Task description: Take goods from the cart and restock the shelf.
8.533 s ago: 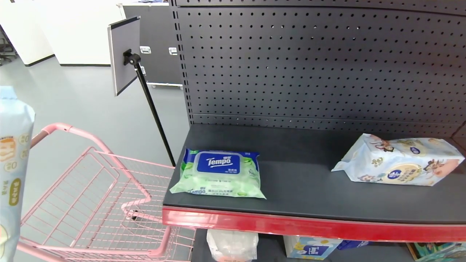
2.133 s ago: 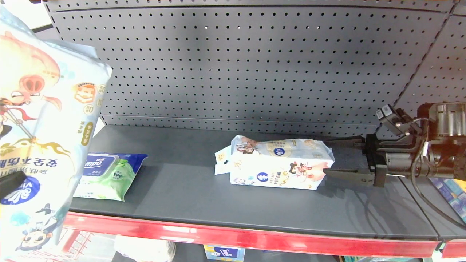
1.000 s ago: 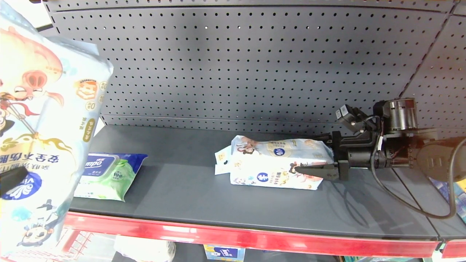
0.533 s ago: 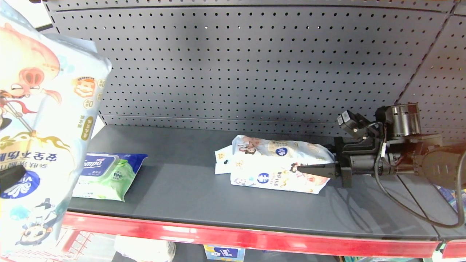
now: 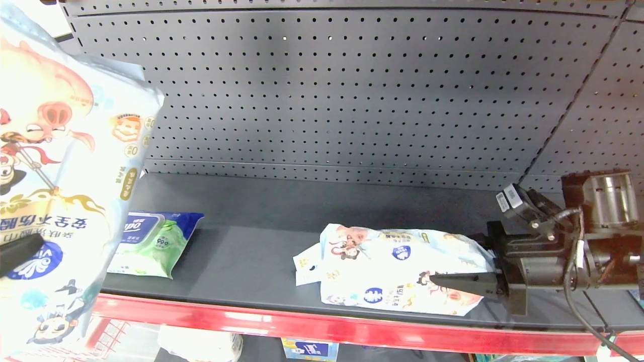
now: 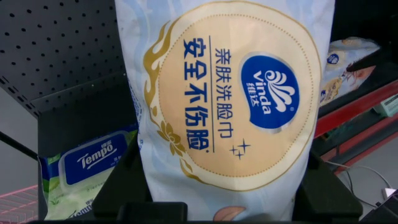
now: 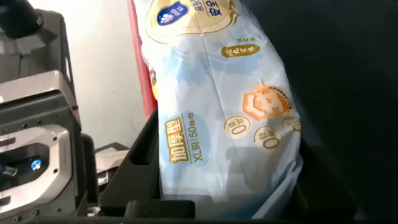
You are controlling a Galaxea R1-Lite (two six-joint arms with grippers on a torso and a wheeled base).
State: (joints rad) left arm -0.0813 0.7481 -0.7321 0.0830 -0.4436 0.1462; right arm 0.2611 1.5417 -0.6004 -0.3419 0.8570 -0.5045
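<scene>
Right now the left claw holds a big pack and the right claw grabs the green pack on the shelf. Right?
No: the head view shows the right claw grabbing the white cartoon pack on the shelf. The left claw does hold a big pack.

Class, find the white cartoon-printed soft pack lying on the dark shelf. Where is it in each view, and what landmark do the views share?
Head view: the white cartoon-printed soft pack lies lower right, just behind the red shelf edge, in the right gripper.
Left wrist view: it sits far off, beyond the large round-labelled pack.
Right wrist view: it is close up, between the gripper's fingers.
Shared landmark: the red shelf edge.
</scene>
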